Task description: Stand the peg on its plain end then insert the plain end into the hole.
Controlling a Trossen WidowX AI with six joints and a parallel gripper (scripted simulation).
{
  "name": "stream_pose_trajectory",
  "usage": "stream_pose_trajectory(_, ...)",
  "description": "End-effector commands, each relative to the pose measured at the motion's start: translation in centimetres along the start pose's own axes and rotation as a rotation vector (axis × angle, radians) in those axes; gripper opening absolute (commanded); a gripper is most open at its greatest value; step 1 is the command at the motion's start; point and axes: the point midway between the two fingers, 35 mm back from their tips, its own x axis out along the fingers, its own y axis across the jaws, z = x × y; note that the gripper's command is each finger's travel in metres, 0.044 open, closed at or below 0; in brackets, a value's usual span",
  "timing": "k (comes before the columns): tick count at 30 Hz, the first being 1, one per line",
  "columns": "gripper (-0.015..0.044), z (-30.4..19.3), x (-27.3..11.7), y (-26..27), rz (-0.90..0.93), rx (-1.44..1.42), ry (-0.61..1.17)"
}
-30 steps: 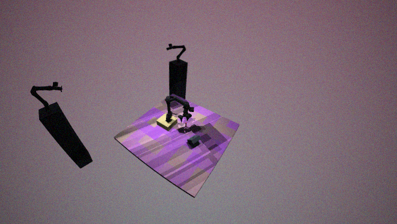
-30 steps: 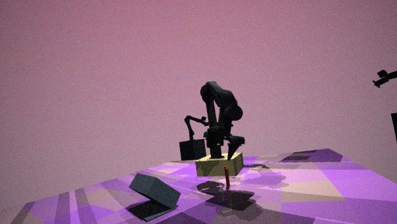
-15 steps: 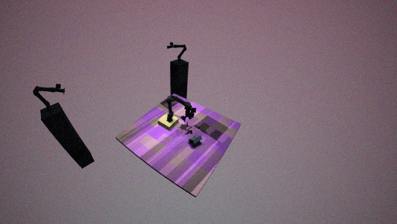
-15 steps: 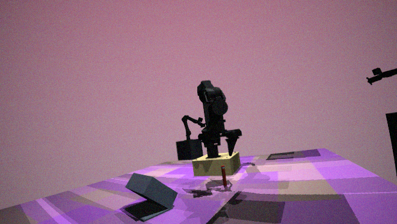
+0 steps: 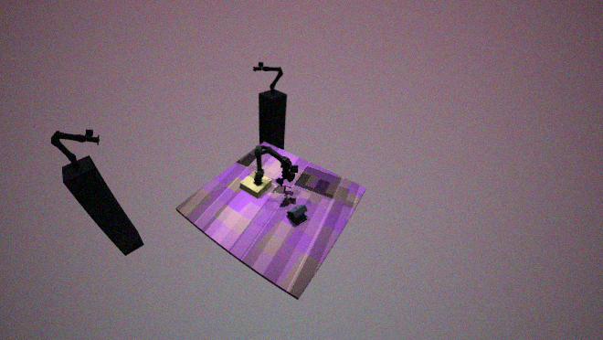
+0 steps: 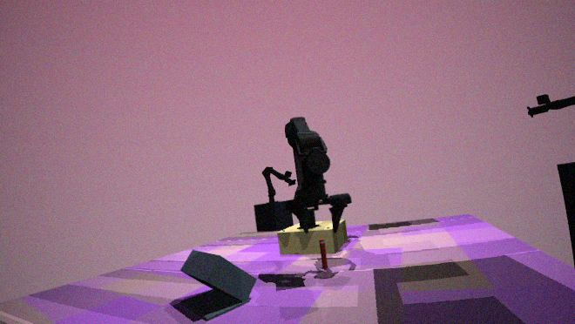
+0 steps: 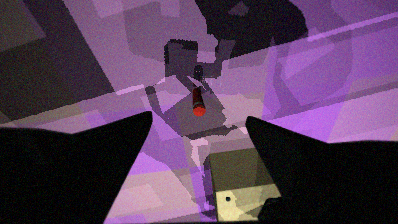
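Note:
The red peg (image 6: 323, 256) (image 7: 198, 100) stands upright on the table. A thin greyish band shows near its top end in the exterior view; the lower end rests on the table. My gripper (image 6: 321, 231) (image 7: 200, 118) is wide open and empty, pointing down. Its fingertips are above the peg's top, and in the wrist view the peg shows between and slightly beyond them. The sloped dark grey-blue panel (image 5: 298, 211) (image 6: 221, 273) stands on the table, farther from the robot base than the peg. Its hole cannot be made out.
The arm is mounted on a pale yellow block (image 5: 256, 185) (image 6: 301, 242) (image 7: 246, 204) behind the peg. Two black pedestals (image 5: 102, 207) (image 5: 272, 120) with small arms stand off the table. Dark arm shadows fall around the peg.

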Motion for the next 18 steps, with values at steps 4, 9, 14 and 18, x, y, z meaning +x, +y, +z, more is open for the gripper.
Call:
stream_pose_trajectory(4, 0.0440, 0.0, 1.0, 0.1, 0.003, -0.007, 0.004)
stream_pose_trajectory(9, 0.0440, 0.0, 1.8, 0.1, 0.003, -0.007, 0.004)
stream_pose_trajectory(14, 0.0440, 0.1, 2.7, 0.1, 0.003, -0.007, 0.004)
stream_pose_trajectory(18, 0.0440, 0.1, 3.3, 0.1, 0.003, -0.007, 0.004)
